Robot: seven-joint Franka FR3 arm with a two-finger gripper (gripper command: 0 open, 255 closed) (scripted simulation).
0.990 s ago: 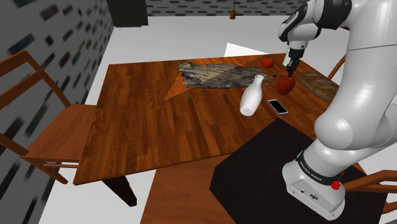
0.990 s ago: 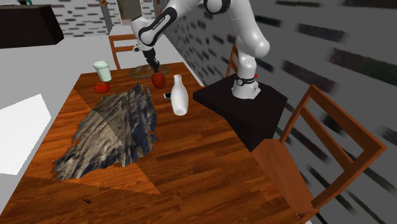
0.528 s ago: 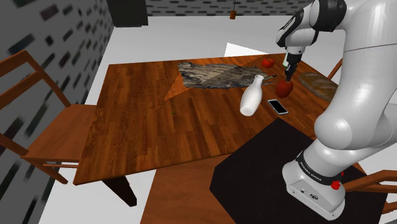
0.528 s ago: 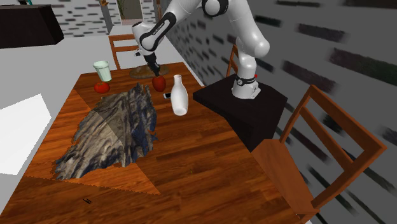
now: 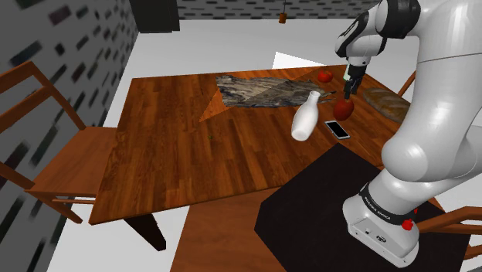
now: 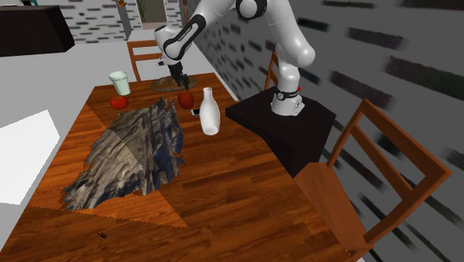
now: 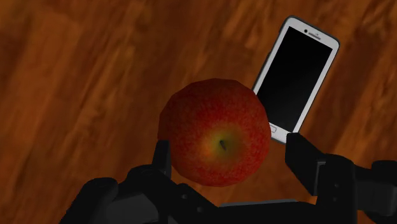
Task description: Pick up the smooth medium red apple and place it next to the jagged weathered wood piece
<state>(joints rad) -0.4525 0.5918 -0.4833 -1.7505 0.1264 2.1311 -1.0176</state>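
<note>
Black gripper [image 7: 229, 149] aimed down at the desk [image 7: 76, 76], open, fingers set wide apart. Between them the red apple [image 7: 215, 132], stem end up: one finger close against its side, the other standing clear, so no clasp. Resting on the desk or just above it: cannot tell. In the shoulder view, gripper [image 5: 348, 86] directly over the apple [image 5: 344, 109]. Likewise in the second exterior view, gripper [image 6: 178, 80] above, apple [image 6: 186, 98] right beneath.

As landmark, the white bottle [image 5: 306, 117], upright on the desk [image 5: 170, 154]. Apple just beside the bottle, toward the shoulder view's right, not touching it. Phone [image 5: 337, 129] flat and face up, also just beside the bottle on that side, closer to the black stand [image 5: 340, 209] than the apple; dark screen and white rim plain in the wrist view [image 7: 296, 79].

Toward the shoulder view's left of the bottle, and a little farther back, the jagged grey-brown wood piece [image 5: 259, 90], lying flat. In the second exterior view, wood piece [image 6: 134, 152] near the bottle [image 6: 209, 112] with bare desk [image 6: 245, 186] between them.

Beyond the bottle, farther from the stand, a smaller red fruit [image 5: 325, 76]. Far across the desk from the bottle, a wooden chair [image 5: 46, 131].
</note>
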